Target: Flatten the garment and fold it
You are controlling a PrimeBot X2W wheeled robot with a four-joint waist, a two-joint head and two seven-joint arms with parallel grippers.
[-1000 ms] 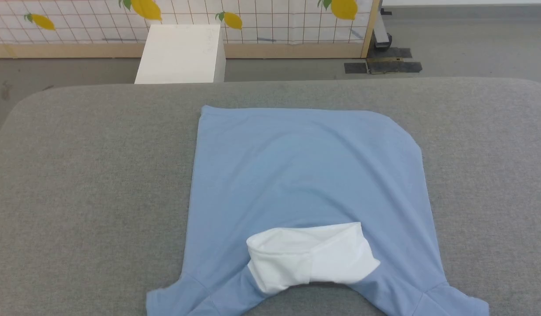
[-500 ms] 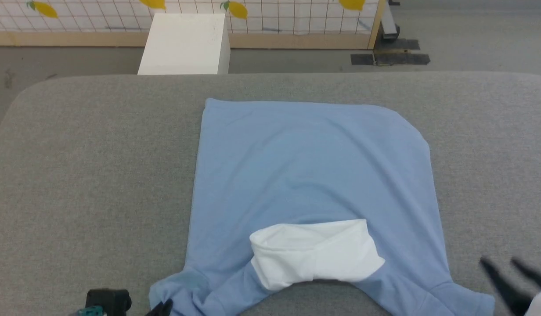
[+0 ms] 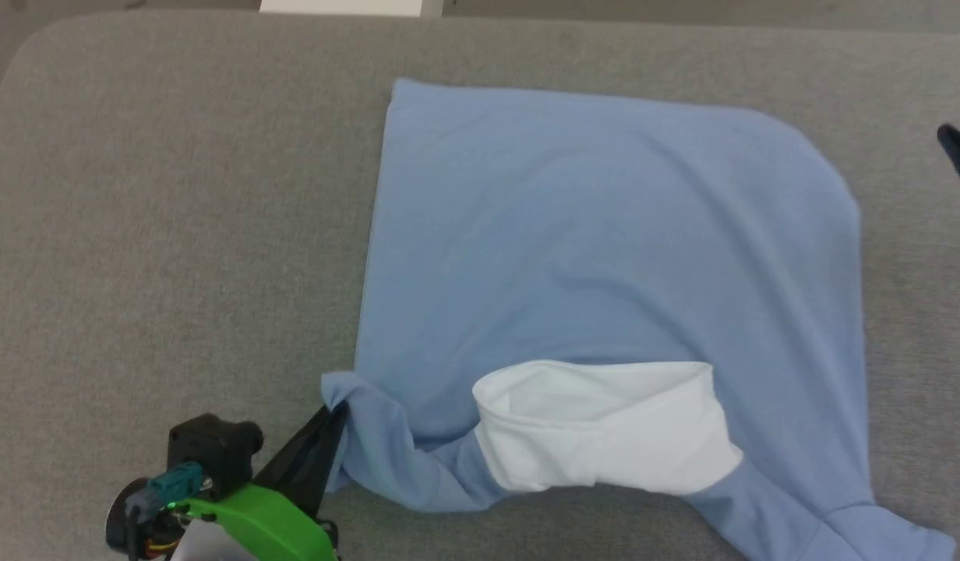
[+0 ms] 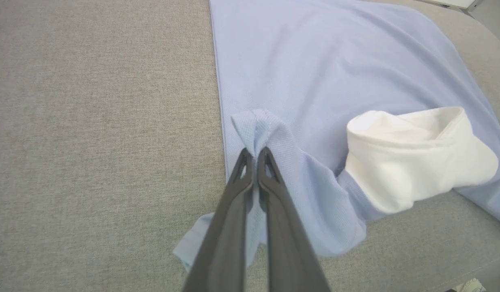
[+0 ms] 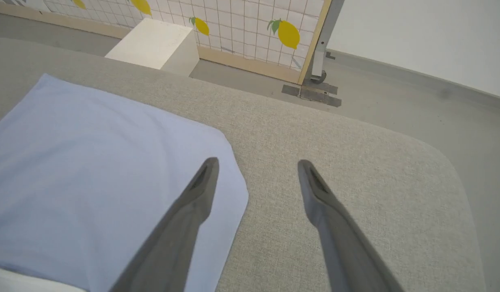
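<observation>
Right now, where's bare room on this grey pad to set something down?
Widest bare patch: grey pad left of the shirt, beyond the left pincer. A narrower strip borders the shirt's right edge, by the right pincer. Crowded: near edge, bunched sleeve and white collar.

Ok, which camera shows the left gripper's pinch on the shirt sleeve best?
The left wrist view: the left gripper is shut on a bunched fold of the sleeve, seen close up. The head view shows the same pinch small and side-on. The right wrist view shows another corner of the shirt by the open right gripper.
</observation>
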